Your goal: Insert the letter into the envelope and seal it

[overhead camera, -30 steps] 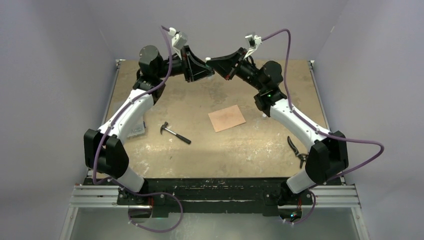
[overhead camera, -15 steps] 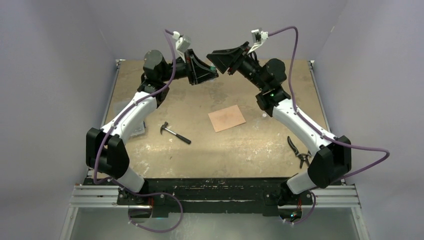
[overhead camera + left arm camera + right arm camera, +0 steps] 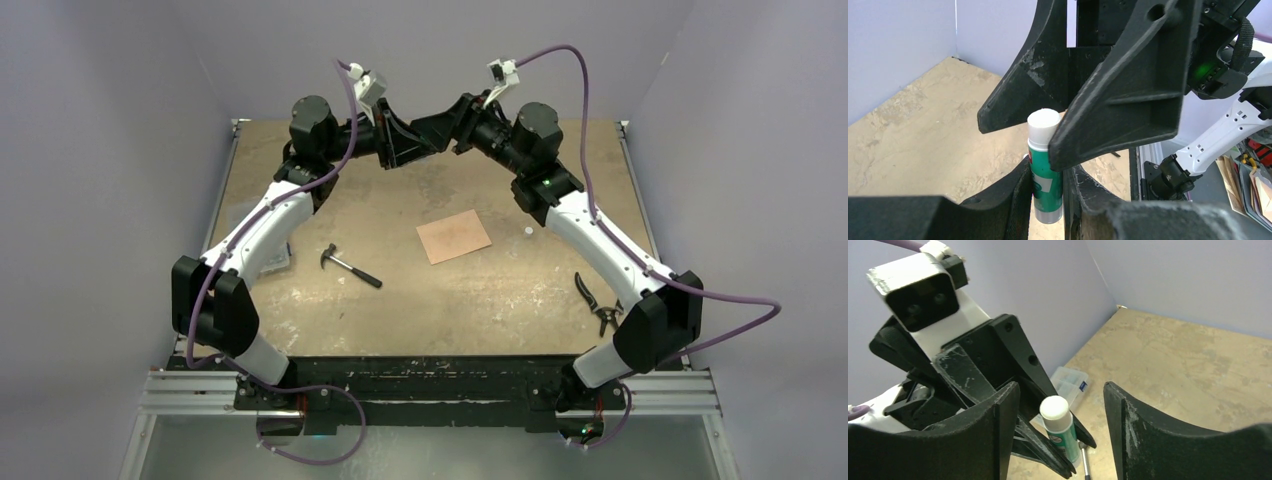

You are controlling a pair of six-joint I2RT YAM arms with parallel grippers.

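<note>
Lying flat, envelope [image 3: 453, 237] well apart from left hand [image 3: 421, 148]

Worn tan particle-board tabletop [image 3: 450, 320], mottled with pale scuffs. Just right of its middle, a flat salmon-pink paper rectangle [image 3: 453, 237], skewed to the edges; envelope or letter, impossible to tell. Left of that, well apart, a small hammer with black handle and metal head [image 3: 350, 267], lying aslant. Close to the left edge, a clear plastic box [image 3: 276, 262], partly hidden. Near the right edge, toward the near right corner, black-handled pliers [image 3: 597, 303]. Between paper and right edge, a tiny white round thing [image 3: 526, 231].
</note>
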